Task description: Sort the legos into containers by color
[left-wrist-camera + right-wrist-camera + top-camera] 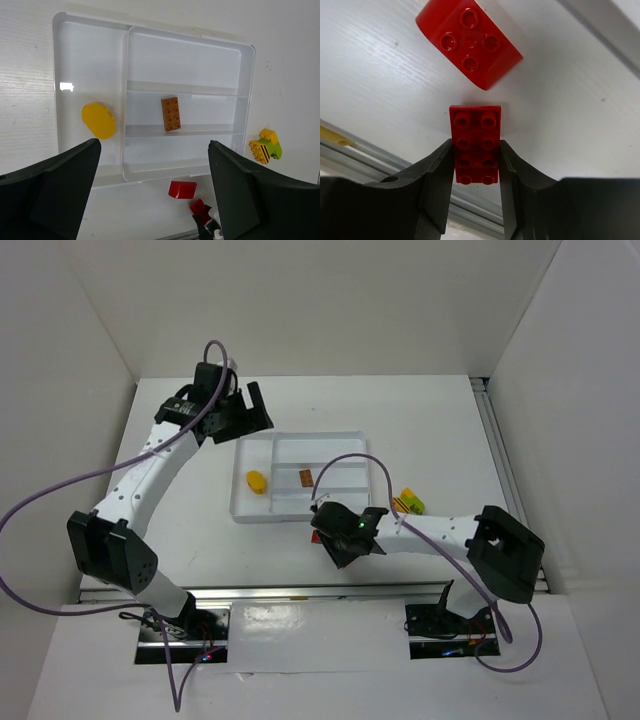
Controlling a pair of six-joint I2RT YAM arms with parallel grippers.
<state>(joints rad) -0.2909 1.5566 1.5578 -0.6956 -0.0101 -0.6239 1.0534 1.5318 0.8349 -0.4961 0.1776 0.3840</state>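
So my right claw (476, 145) is pinching a flat red 2x4 plate (475, 125) by its long sides, with the jaws closed in narrow against it. The plate is sitting studs-up on the white table (380, 85), on the near side of the tray. Just past its front end a chunkier rounded red brick (469, 42) with four studs is lying on the table. It's close to the plate, but I can't tell whether they're touching.

My left claw (154, 145) is hanging wide open above the white tray (185, 60), gripping nothing.

In the left wrist view:
- A yellow rounded piece (98, 120) is lying in the long compartment on the left.
- A brown 2x4 brick (171, 114) is sitting in the middle of the three stacked compartments beside it, with its near end right up against the divider.
- A yellow-and-green piece (265, 146) with black stripes is sitting on the table just beside the tray's right wall.

Both red bricks are outside the tray, near its front edge.
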